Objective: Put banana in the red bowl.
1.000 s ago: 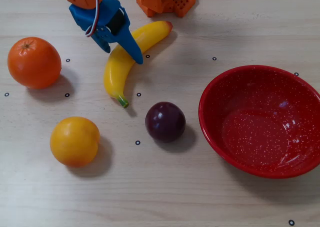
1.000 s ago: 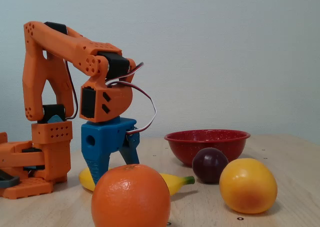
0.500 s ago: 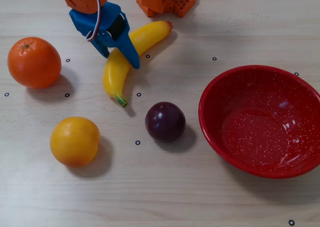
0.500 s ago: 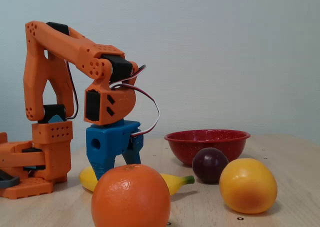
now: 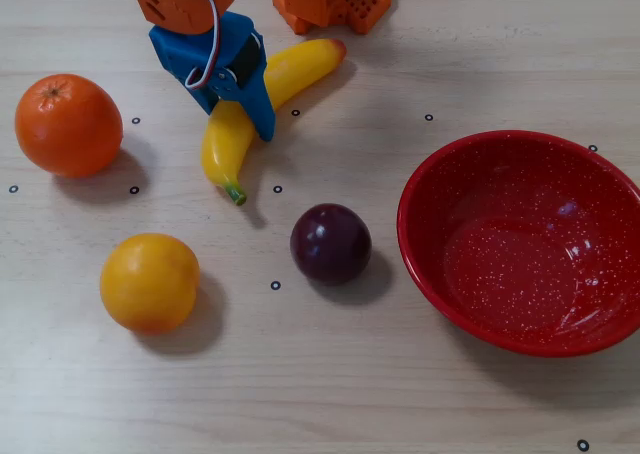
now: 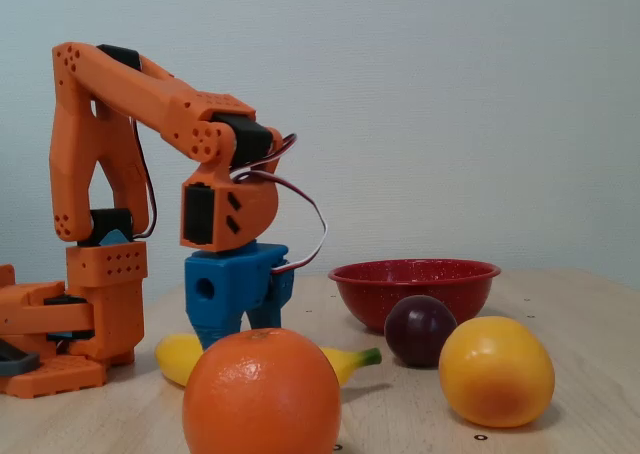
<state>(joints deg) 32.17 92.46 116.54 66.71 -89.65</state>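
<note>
The yellow banana (image 5: 300, 66) lies on the table at the back, its green stem tip toward the front and its reddish end toward the arm's base. My blue gripper (image 5: 238, 119) is down over its middle with one finger on each side, jaws apart, and the banana still rests on the table. The red speckled bowl (image 5: 430, 189) stands empty at the right in the overhead view. In the fixed view the gripper (image 6: 245, 322) stands over the banana (image 6: 345, 360), partly behind an orange, with the bowl (image 6: 415, 272) further back.
An orange (image 5: 68, 124) sits left of the banana, a yellow-orange round fruit (image 5: 150, 282) at the front left and a dark purple plum (image 5: 330, 242) between banana and bowl. The arm's orange base (image 5: 330, 2) is at the back edge.
</note>
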